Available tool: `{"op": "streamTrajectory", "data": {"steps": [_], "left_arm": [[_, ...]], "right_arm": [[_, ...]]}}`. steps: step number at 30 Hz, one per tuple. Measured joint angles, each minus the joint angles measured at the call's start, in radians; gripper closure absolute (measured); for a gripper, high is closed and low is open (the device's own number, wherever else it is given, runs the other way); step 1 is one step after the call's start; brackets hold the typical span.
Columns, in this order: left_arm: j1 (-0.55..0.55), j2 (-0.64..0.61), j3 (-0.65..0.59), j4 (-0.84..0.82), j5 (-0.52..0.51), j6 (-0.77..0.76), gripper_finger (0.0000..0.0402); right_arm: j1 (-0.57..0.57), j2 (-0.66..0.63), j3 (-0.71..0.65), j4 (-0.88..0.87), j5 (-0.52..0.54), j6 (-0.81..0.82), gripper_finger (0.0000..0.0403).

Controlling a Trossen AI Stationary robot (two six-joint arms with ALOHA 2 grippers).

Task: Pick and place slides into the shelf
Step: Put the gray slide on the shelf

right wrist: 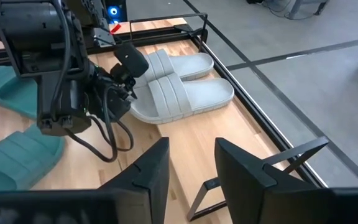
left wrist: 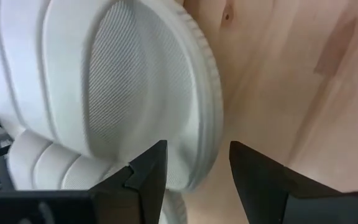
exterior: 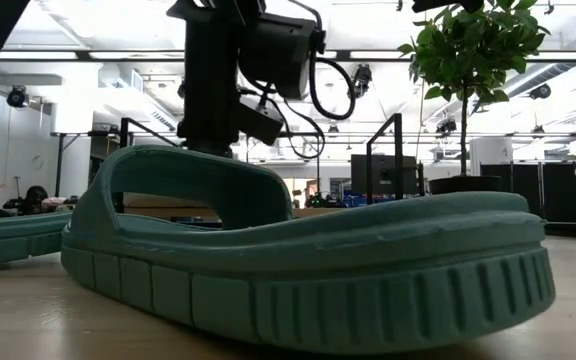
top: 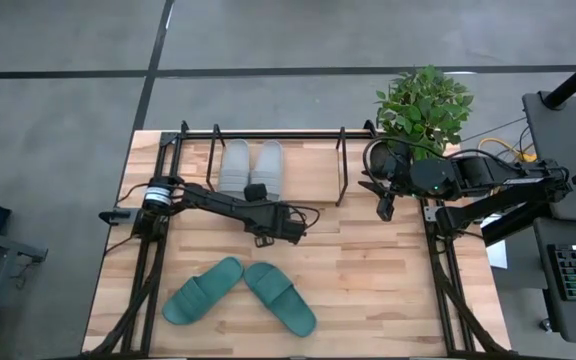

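Note:
Two light grey slides (top: 251,165) lie side by side, soles down, on the wood base inside the shelf (top: 268,133); they also show in the right wrist view (right wrist: 179,87). My left gripper (top: 256,190) is open at the toe of the right-hand grey slide (left wrist: 135,93). Two teal slides (top: 203,290) (top: 280,298) lie flat near the table's near edge, toes angled apart. One of them fills the low view (exterior: 298,270). My right gripper (top: 384,208) hangs open (right wrist: 191,146) by the shelf's right end and holds nothing. My left gripper (left wrist: 197,149) stands open across the toe rim of the right-hand grey slide, one finger (left wrist: 148,171) over the footbed and one (left wrist: 253,174) outside over the wood. I cannot tell whether either finger touches it. The slide lies flat on the shelf's base.
A potted plant (top: 423,105) stands at the table's far right corner, just behind my right arm. The shelf's upright end loops (top: 342,165) and thin rods (right wrist: 197,28) border the grey slides. Bare wood (top: 368,270) lies between the shelf and the teal slides.

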State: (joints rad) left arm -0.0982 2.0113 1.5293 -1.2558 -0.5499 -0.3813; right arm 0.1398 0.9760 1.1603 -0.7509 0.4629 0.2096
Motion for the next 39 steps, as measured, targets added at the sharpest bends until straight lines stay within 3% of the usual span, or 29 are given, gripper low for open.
{"op": "streamTrajectory", "data": {"steps": [5,14,22,27,31,36,39], "left_arm": [[0.000,-0.001,0.038,-0.028,0.008,0.033,0.0243],[-0.002,-0.025,0.104,-0.042,0.123,0.101,0.0243],[-0.046,-0.181,0.105,-0.001,0.157,0.129,0.0244],[-0.111,-0.328,0.043,0.239,0.155,0.257,0.0263],[-0.169,-0.466,-0.065,0.525,0.157,0.382,0.0308],[-0.201,-0.667,-0.236,0.746,0.150,0.414,0.0384],[-0.204,-0.796,-0.361,0.866,0.144,0.415,0.0394]], "right_arm": [[0.000,0.000,0.000,0.001,0.000,0.000,0.0278],[0.000,0.000,0.000,0.001,0.000,0.000,0.0273],[0.000,0.000,0.000,0.001,0.000,0.000,0.0281],[0.000,0.002,-0.008,0.010,-0.002,0.000,0.0287],[0.013,0.010,-0.046,0.044,-0.026,0.000,0.0286],[0.047,0.014,-0.125,0.169,-0.027,-0.038,0.0287],[0.064,0.015,-0.173,0.275,-0.026,-0.112,0.0291]]}}
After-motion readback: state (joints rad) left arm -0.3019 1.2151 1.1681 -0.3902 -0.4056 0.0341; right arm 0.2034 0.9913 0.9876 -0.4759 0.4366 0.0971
